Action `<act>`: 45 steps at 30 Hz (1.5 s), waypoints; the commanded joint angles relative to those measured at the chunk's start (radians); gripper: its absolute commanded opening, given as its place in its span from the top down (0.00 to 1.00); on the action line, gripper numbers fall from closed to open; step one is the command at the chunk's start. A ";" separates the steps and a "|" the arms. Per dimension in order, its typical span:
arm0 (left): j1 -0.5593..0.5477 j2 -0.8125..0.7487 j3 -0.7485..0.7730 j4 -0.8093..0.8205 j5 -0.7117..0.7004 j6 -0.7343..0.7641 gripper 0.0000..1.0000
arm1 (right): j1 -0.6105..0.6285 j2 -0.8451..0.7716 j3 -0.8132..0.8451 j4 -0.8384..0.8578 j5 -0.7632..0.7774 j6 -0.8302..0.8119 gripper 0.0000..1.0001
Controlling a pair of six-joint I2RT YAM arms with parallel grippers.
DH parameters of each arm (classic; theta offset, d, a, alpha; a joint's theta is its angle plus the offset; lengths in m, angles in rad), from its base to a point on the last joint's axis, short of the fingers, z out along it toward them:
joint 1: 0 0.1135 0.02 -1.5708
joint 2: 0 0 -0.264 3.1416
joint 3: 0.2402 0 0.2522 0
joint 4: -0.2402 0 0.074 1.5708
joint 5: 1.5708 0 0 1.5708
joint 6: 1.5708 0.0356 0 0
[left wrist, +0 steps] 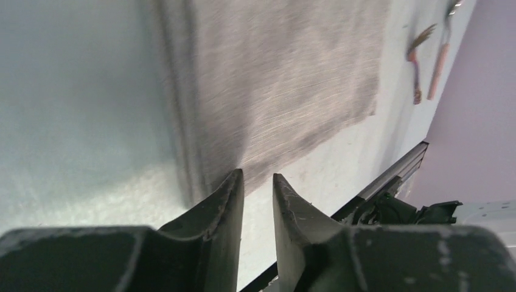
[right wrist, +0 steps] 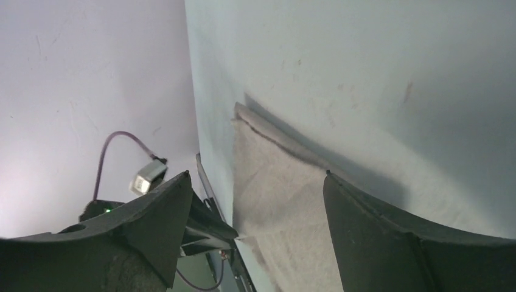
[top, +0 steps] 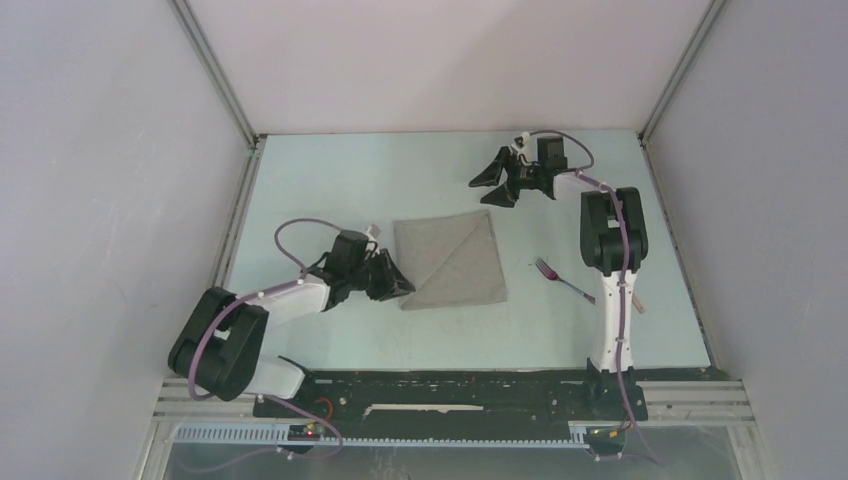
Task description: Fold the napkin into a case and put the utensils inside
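The grey-beige napkin (top: pixel 450 262) lies flat as a rough square with a diagonal fold line across it. No case is in view. My left gripper (top: pixel 400 283) sits low at the napkin's near left corner. Its fingers (left wrist: pixel 228 201) stand a narrow gap apart with only bare table between them, just off the cloth's (left wrist: pixel 274 79) edge. My right gripper (top: pixel 495 185) hovers wide open beyond the napkin's far right corner, with the cloth (right wrist: pixel 274 188) showing between its fingers. The fork (top: pixel 562 279) lies right of the napkin. The fork (left wrist: pixel 417 61) and spoon (left wrist: pixel 441 58) lie side by side.
The right arm's upright link (top: pixel 612 290) stands just right of the fork and covers most of the spoon from above. Enclosure walls and metal frame rails (top: pixel 240 200) border the pale table on the left, back and right.
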State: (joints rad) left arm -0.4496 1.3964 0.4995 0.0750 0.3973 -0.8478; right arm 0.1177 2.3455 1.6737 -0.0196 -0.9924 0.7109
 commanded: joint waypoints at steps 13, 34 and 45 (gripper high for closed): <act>0.039 0.368 0.558 -0.146 -0.084 0.111 0.75 | 0.184 -0.223 -0.357 0.252 -0.016 0.103 0.14; 0.167 0.503 0.704 -0.216 -0.210 0.214 0.74 | 0.190 -0.077 -0.184 0.101 -0.003 0.014 0.14; 0.167 0.397 0.677 -0.188 -0.114 0.160 0.64 | 0.187 -0.209 -0.230 -0.020 0.040 -0.054 0.13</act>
State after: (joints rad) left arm -0.2886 1.8366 1.1736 -0.1452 0.2253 -0.6720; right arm 0.3038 2.1941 1.4593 -0.0368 -0.9646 0.6842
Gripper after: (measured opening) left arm 0.352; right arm 0.870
